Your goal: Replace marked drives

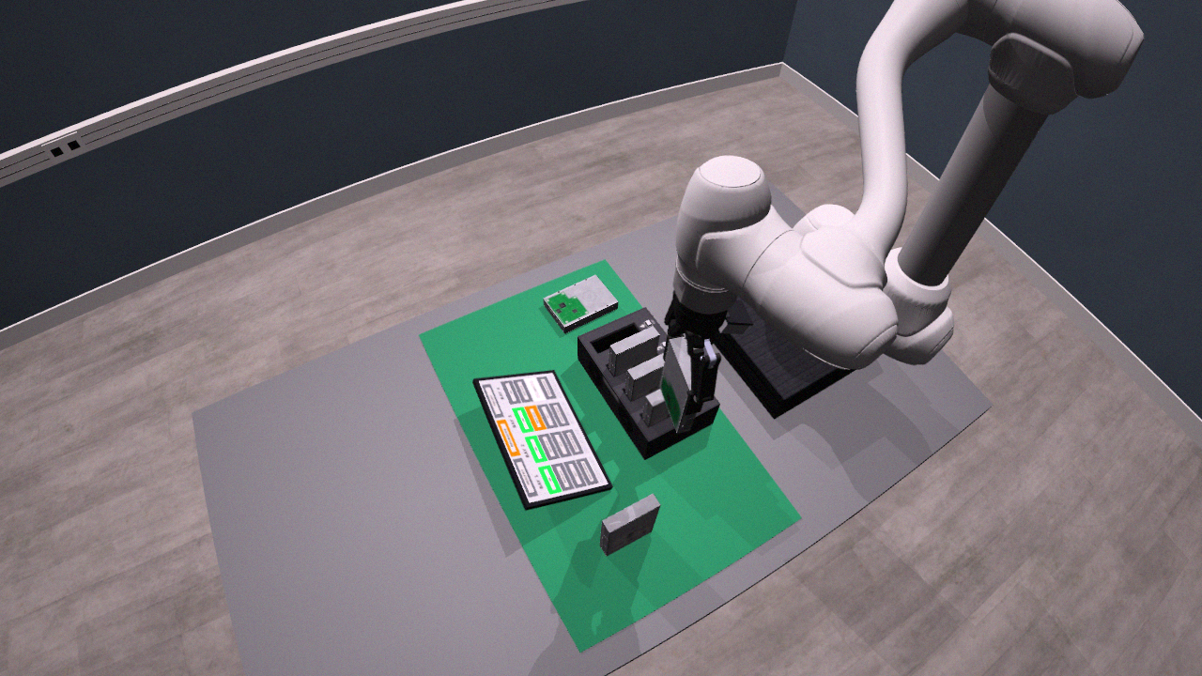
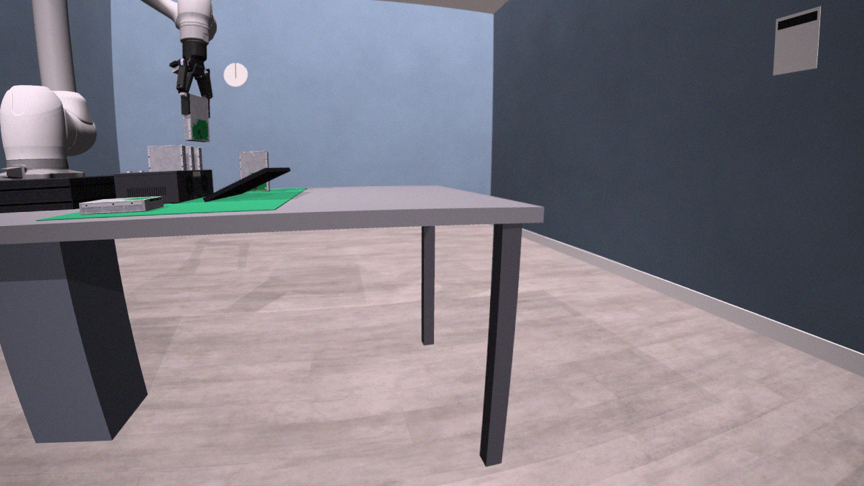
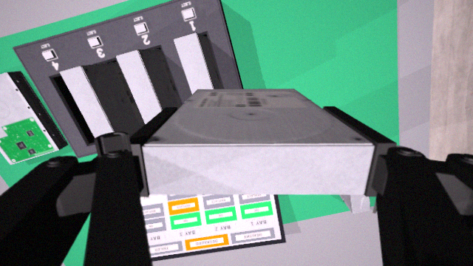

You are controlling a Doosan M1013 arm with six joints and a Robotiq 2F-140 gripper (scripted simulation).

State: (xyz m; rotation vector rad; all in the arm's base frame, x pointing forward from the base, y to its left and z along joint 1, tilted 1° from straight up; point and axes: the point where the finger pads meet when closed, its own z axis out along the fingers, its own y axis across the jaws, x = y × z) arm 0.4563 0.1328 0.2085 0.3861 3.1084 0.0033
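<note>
My gripper (image 1: 687,403) is shut on a grey drive (image 1: 672,391) and holds it upright by its side edges, green board face showing. In the exterior view the drive (image 2: 196,123) hangs clear above the black dock (image 2: 163,184), below the gripper (image 2: 194,90). In the wrist view the fingers clamp the drive (image 3: 255,148) over the dock (image 3: 126,70). Three drives stand in the dock (image 1: 647,382); its far-end bay looks empty. The screen (image 1: 542,438) shows green and orange boxes. One drive (image 1: 579,304) lies flat, board up. Another (image 1: 628,525) stands on the green mat.
The arm's black base plate (image 1: 781,370) lies to the right of the dock, and the arm's bulky joints hang over it. The tilted screen (image 3: 211,225) sits left of the dock. The flat drive (image 3: 22,125) lies beside the dock's bay-4 end.
</note>
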